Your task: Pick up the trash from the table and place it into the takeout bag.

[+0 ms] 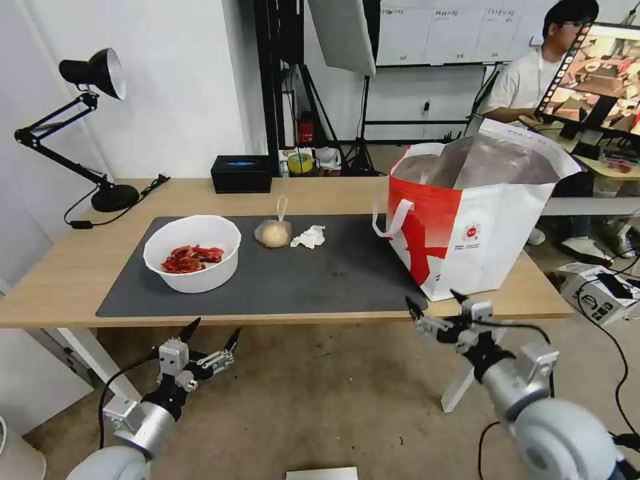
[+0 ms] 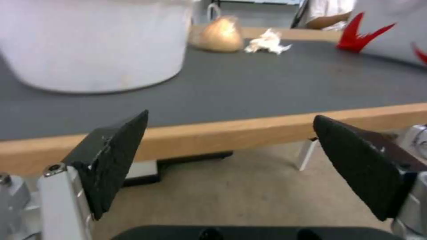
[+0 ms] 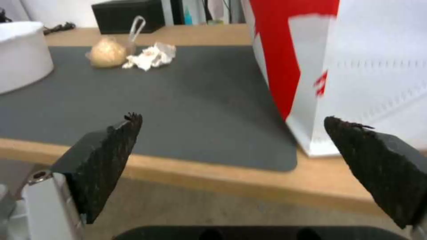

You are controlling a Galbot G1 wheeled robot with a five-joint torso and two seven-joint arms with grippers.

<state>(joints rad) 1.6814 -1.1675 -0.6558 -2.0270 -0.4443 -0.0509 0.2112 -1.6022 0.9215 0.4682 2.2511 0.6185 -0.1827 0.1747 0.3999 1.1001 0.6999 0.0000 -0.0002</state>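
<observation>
While waiting: both arms are hanging below the desk [image 1: 73, 267] edge.
Left pincer [image 1: 212, 338]: gaping wide, empty, facing the bowl [image 1: 192, 253].
Right pincer [image 1: 437, 308]: spread wide, empty, sitting beside the takeout bag [image 1: 467, 227].

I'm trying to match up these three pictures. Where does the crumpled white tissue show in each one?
Head view: crumpled white tissue at mid-mat, beside the knotted clear bag.
Left wrist view: tissue far off on the mat, beside that bag.
Right wrist view: tissue again beside it.
Shared landmark: the knotted clear bag.
</observation>
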